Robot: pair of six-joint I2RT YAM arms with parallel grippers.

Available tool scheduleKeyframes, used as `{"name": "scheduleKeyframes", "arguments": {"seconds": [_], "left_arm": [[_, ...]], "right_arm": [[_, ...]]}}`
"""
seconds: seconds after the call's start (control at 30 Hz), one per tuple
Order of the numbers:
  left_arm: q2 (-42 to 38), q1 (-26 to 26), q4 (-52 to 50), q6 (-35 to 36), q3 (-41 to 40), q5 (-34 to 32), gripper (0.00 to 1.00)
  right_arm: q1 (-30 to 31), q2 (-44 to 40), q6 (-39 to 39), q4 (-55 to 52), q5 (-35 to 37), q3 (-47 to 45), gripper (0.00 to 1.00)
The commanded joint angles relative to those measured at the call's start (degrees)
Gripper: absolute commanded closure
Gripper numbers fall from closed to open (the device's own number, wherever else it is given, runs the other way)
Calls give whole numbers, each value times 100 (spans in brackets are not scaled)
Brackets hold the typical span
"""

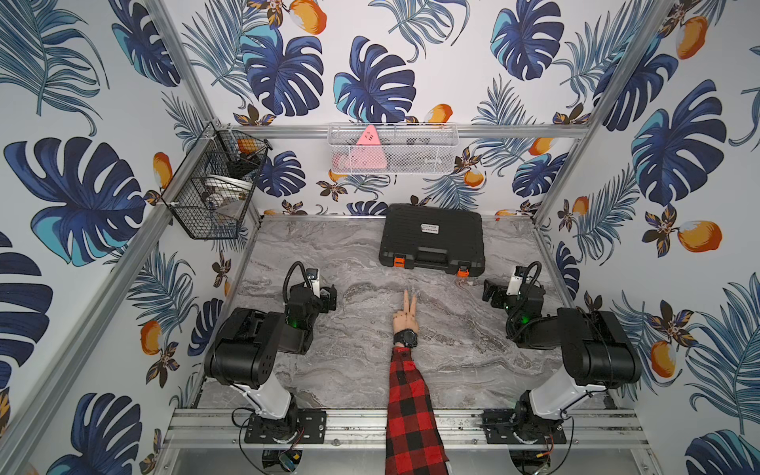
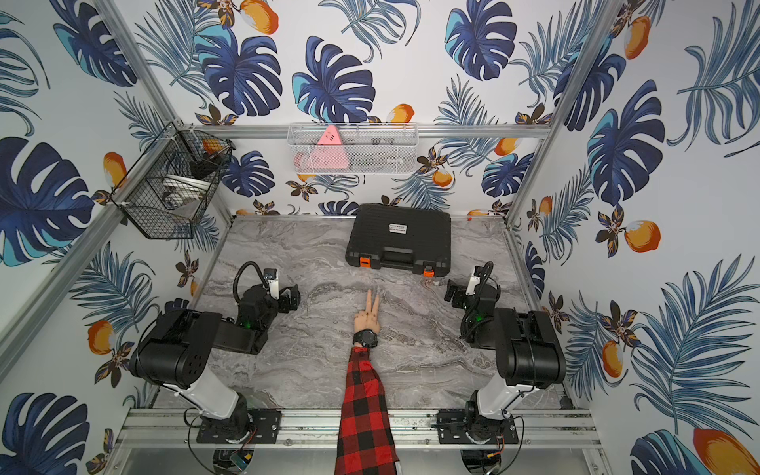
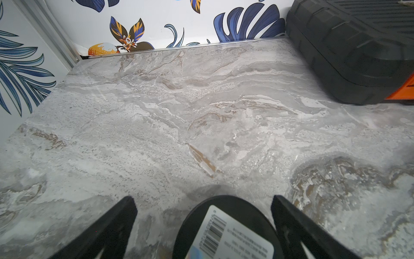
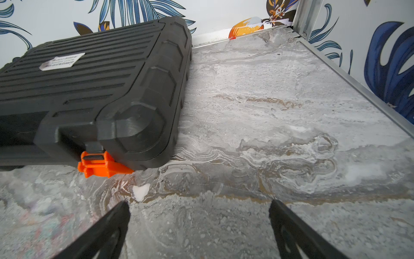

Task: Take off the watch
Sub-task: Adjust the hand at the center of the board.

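Plaid-sleeved arm (image 1: 411, 395) with watch (image 1: 405, 338) on marble tabletop (image 1: 349, 370) (leaf-print walls (image 1: 411, 82))

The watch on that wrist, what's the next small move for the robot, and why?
Probably swing the left gripper toward the watch, which is strapped between the hand and the plaid sleeve. Left and right gripper both stand open, empty and well clear of it; the left looks slightly nearer.

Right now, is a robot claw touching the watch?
No, the watch is strapped on the wrist of the plaid-sleeved arm, with the left gripper and right gripper both apart from it.
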Motion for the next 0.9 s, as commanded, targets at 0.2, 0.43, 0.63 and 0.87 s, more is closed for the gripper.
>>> {"name": "scheduleKeyframes", "arguments": {"seconds": [0.2, 0.43, 0.63, 0.87], "left_arm": [[2, 10, 123, -82, 34, -241, 1], [-38, -188, 277, -60, -41, -933, 1], [-867, -684, -1087, 94, 341, -2301, 1], [-1255, -1526, -3972, -347, 1735, -3492, 1]], "right_arm": [[-3, 15, 49, 95, 162, 17, 0], [46, -353, 129, -620, 609, 266, 0], [439, -1001, 74, -2217, 1416, 911, 0], [840, -1378, 788, -4279, 1092, 1896, 0]]}}
